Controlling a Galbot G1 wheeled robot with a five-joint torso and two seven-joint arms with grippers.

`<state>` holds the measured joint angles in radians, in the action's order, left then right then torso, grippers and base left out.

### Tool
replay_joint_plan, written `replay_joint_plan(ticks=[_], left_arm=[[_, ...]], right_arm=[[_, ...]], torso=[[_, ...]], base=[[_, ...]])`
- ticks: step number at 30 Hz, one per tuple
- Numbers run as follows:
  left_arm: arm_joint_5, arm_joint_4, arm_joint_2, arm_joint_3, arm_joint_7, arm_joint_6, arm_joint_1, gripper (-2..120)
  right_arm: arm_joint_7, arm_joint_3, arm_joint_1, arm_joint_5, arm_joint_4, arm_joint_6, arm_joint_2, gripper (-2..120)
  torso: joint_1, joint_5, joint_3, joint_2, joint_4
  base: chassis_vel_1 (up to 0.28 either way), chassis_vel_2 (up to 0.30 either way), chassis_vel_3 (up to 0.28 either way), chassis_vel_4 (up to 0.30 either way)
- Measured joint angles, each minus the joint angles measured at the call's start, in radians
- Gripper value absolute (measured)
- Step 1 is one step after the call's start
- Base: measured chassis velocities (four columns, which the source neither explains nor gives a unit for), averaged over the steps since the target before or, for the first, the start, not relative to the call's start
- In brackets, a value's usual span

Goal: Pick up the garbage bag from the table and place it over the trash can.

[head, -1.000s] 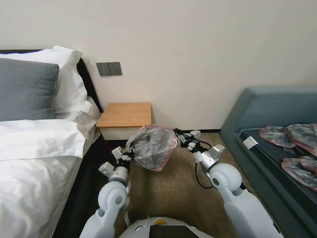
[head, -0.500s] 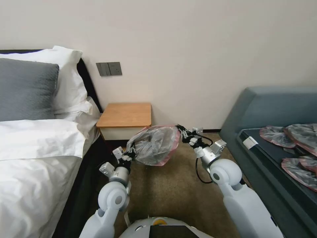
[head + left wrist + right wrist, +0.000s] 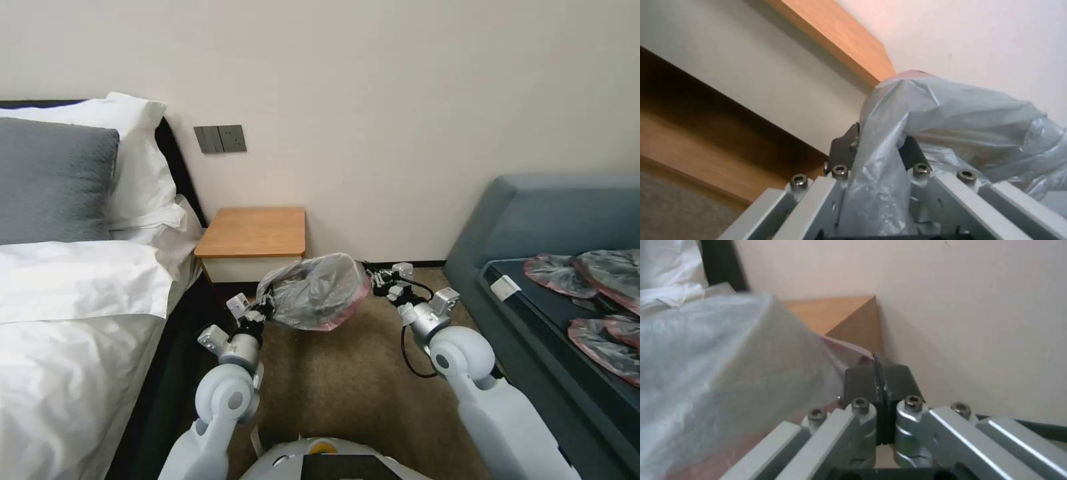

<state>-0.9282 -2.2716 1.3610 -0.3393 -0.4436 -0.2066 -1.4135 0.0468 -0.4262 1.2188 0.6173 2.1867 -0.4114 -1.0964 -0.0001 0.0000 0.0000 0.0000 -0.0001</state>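
The garbage bag (image 3: 315, 291) hangs stretched in the air between the 2 grippers, just in front of the worktop (image 3: 253, 231) and above the brown carpet (image 3: 347, 387). The left gripper (image 3: 262, 308) grasps the bag's left edge, its jaws clenched on a bunched fold of grey plastic. The right gripper (image 3: 373, 277) pinches the pinkish-red rim on the opposite side, jaws pressed together. Several similar bags (image 3: 593, 293) lie on the blue-grey bench (image 3: 533, 220) at the right.

White rounded arms, silver wrists, black cable, grey screw-studded left hand (image 3: 880, 150).
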Motion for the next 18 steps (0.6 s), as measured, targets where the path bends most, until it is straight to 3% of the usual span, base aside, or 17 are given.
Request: replay_joint_plan(ticks=[12, 18], left_arm=[[-0.098, -0.027, -0.002, -0.017, 0.021, -0.027, -0.012, 7], [-0.126, -0.030, -0.001, -0.023, 0.021, -0.023, -0.008, 7]], right_arm=[[0.075, 0.018, -0.069, -0.080, -0.109, 0.072, 0.018, 0], [0.104, 0.018, -0.029, -0.128, -0.114, 0.090, 0.013, 0]], torso=[[0.000, 0.0000, 0.000, 0.000, 0.0003], [0.000, 0.0001, 0.000, 0.000, -0.0001]], base=[[0.000, 0.000, 0.000, 0.000], [0.000, 0.000, 0.000, 0.000]])
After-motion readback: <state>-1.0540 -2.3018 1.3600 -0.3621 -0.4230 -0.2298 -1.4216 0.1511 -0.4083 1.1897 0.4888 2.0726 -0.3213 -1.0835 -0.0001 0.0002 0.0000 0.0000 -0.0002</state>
